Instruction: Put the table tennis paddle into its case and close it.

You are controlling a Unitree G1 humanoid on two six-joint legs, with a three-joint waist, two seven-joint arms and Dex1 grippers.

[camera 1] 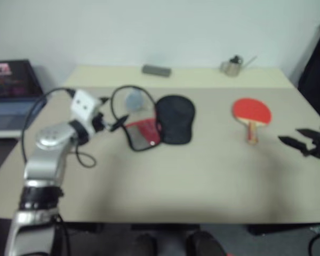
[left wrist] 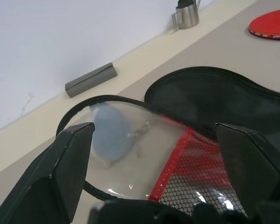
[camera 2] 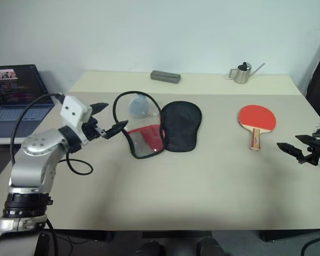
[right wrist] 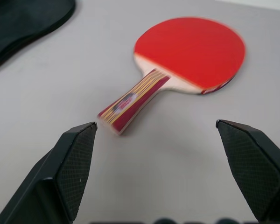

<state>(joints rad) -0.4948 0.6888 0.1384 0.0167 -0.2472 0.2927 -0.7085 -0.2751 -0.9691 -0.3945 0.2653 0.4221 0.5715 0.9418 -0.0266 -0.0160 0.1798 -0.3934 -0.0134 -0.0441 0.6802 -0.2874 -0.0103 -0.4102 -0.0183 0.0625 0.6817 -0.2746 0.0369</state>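
Beige table (camera 2: 202,176) is holding the case (camera 2: 165,125), lying open at centre, and the table tennis paddle (camera 2: 257,120) at right — both the left gripper (camera 2: 108,118) and the right gripper (camera 2: 294,148) are hovering wide open, empty. Next likely: grasping the paddle's handle.

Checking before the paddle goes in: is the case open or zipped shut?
Open: the case lies spread flat, black lining up, a pale blue rounded object inside.

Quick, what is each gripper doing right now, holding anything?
Left gripper: open, empty, beside the unzipped red and black paddle case.
Right gripper: open, empty, near the red-faced wooden-handled paddle.
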